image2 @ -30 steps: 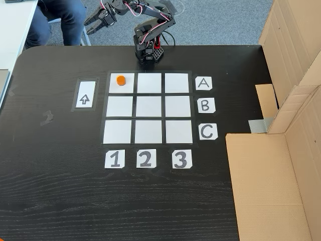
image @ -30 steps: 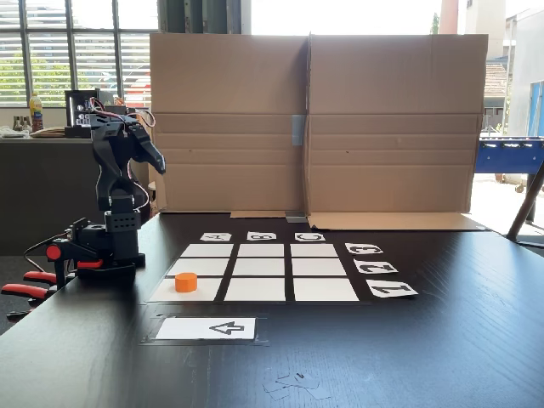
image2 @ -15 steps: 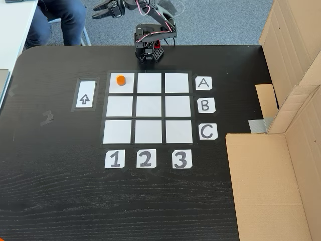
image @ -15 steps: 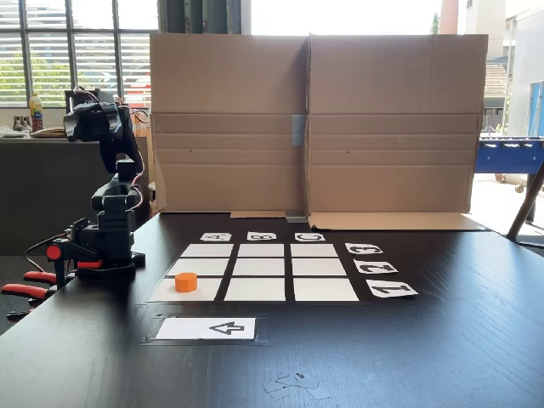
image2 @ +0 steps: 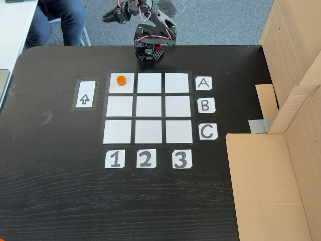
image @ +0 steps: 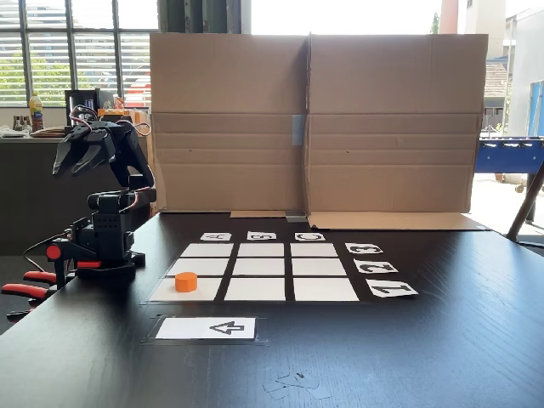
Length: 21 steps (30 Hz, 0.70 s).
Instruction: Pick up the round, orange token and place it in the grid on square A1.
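Token (image2: 120,80) seen resting on square A1 (image2: 122,83) of grid (image2: 148,107), well apart from hand (image2: 107,18); hand raised beyond tabletop (image2: 60,191) edge, fingers parted, nothing grasped.

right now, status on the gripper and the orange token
Gripper raised off the table behind the base, holding nothing; open or shut unclear. Token upright in square A1 of the grid. Nothing in the way.

The token (image2: 120,80) is bright orange, on a white square (image2: 122,83) of the grid (image2: 148,107), whose lines are black. The table (image2: 60,191) is black with wood grain; the cardboard (image: 310,119) is plain brown.
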### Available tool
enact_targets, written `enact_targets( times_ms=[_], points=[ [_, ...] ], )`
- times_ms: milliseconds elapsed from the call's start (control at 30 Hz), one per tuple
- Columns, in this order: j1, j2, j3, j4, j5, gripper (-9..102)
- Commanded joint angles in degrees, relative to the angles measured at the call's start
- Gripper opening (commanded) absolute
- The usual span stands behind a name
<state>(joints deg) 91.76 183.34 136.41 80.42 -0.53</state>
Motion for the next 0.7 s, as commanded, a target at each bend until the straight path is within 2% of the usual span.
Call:
enact_targets(
  times_ms=[0, 300, 667],
  points=[
    [1.1, 1.2, 3.1, 0.3, -0.4, 2],
    [1.4, 2.2, 16.3, -0.2, -0.5, 1],
    [1.8, 1.8, 28.3, -8.5, -0.8, 0]
  ],
)
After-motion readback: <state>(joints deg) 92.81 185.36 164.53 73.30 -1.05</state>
